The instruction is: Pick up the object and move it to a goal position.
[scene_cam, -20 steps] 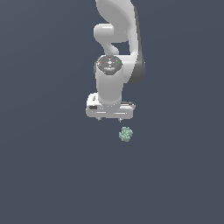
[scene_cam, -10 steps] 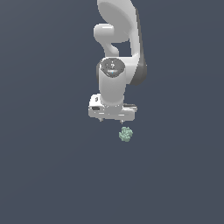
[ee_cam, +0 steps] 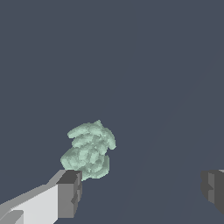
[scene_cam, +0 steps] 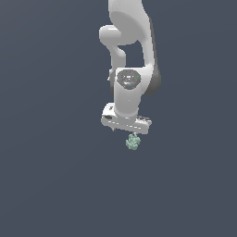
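Observation:
The object (scene_cam: 133, 142) is a small pale mint-green lumpy blob lying on the dark floor, just below the white gripper (scene_cam: 126, 131) in the exterior view. The wrist view shows the object (ee_cam: 89, 150) close to one dark fingertip (ee_cam: 70, 193), while the other fingertip (ee_cam: 214, 187) stands far off to the side. The gripper (ee_cam: 142, 190) is open with a wide gap, and the blob sits beside one finger rather than centred between the two. Nothing is held.
A flat dark grey-blue floor (scene_cam: 55, 185) surrounds the arm on all sides. The white arm (scene_cam: 132, 55) rises from the gripper toward the top of the exterior view. No other objects show.
The arm has moved a little toward the object, bringing the gripper closer above it. The blob has not moved.

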